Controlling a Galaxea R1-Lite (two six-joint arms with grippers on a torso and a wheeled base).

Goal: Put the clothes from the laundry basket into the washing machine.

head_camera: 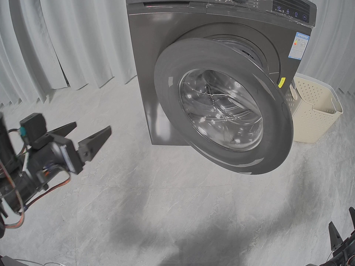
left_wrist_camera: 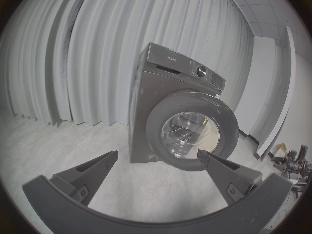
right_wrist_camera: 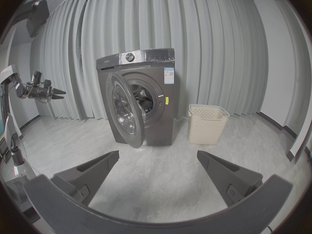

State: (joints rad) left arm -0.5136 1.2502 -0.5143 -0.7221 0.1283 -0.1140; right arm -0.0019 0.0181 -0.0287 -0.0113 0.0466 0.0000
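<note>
Washing machine (head_camera: 155, 37), door (head_camera: 166, 85) open, cream laundry basket (head_camera: 314, 124) beside it, contents unclear, left hand (head_camera: 91, 126) spread, right hand (right_wrist_camera: 157, 153) spread

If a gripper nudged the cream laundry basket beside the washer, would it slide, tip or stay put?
The laundry basket looks like thin perforated plastic, so probably light and slightly flexible. It stands upright on a smooth floor, so a low push would likely slide it; a push near the rim might tip it.
</note>
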